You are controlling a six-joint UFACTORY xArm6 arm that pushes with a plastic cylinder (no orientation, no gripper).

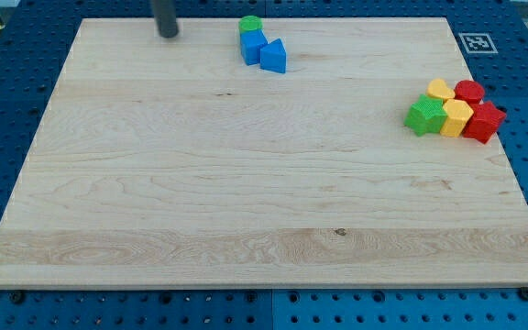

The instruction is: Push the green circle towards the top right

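The green circle [250,24] sits near the top edge of the wooden board [246,183], just left of centre. It touches a blue cube [252,46] below it, and a blue triangle block [274,56] lies against that cube's right side. My tip [169,33] is at the top of the board, well to the left of the green circle and apart from it.
A cluster lies at the view's right: a green star block [423,116], two yellow blocks [440,90] [456,116] and two red blocks [470,92] [483,122], all touching. A fiducial tag [475,42] marks the board's top right corner.
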